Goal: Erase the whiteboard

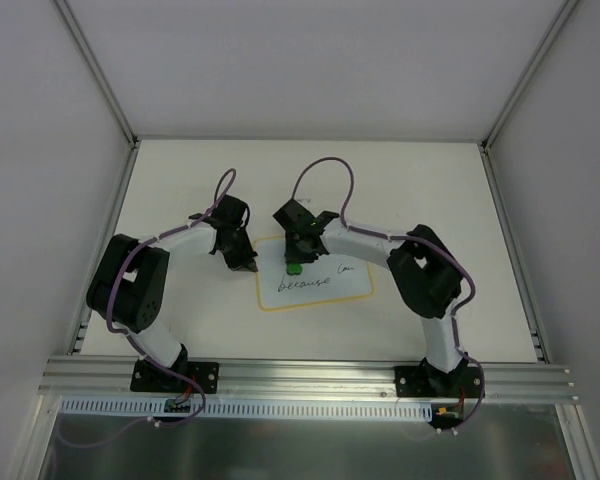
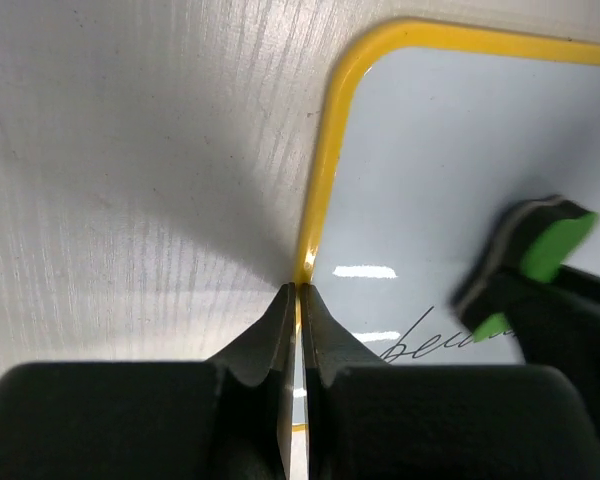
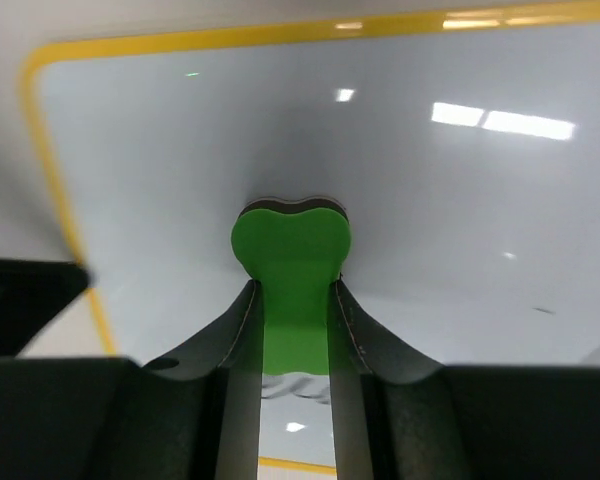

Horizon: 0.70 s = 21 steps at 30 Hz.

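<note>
Left end effector (image 2: 298, 295) pinched closed, empty, tips at yellow side edge of whiteboard (image 2: 460, 180). Right end effector (image 3: 292, 300) clamped narrow on green block (image 3: 290, 235); block pressed onto whiteboard just ahead of tips, handwriting (image 1: 305, 283) near block.

White table (image 1: 430, 190) boxed by plain white walls (image 1: 310, 60), aluminium rail (image 1: 310, 375) along near edge

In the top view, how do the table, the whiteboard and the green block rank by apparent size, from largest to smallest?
1. table, by far the largest.
2. whiteboard, covering a small part of it.
3. green block, tiny against the whiteboard.
</note>
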Available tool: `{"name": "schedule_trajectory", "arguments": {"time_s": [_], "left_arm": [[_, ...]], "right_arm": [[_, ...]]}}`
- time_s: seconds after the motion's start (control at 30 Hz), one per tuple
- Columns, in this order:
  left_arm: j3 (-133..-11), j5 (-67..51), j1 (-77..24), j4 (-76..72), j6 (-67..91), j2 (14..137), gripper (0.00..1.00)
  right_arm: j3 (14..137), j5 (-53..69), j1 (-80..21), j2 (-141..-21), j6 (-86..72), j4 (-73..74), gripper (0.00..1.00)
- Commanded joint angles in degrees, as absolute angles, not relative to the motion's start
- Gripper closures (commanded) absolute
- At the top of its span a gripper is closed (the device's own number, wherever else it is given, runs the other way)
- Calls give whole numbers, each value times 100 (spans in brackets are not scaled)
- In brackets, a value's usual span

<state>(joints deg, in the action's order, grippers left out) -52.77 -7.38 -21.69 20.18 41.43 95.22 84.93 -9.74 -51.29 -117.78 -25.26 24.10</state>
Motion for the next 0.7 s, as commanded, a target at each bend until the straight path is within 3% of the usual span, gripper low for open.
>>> {"name": "schedule_trajectory", "arguments": {"time_s": [0.0,0.3,0.67], "left_arm": [[-5036,-624,-2136,2268,4236,9730,100],[-5089,-694,-2092,2259,4201,9729,100],[-5142,-826,-2101,2224,4254,9765,100]], "right_arm": [[7297,-1817,-4239,-11436,-2891,3682,100],[6135,-2347,-3506,-10424,-2699,3815,100],[7698,-836,-5510,-11722,-2646,3226,100]]}}
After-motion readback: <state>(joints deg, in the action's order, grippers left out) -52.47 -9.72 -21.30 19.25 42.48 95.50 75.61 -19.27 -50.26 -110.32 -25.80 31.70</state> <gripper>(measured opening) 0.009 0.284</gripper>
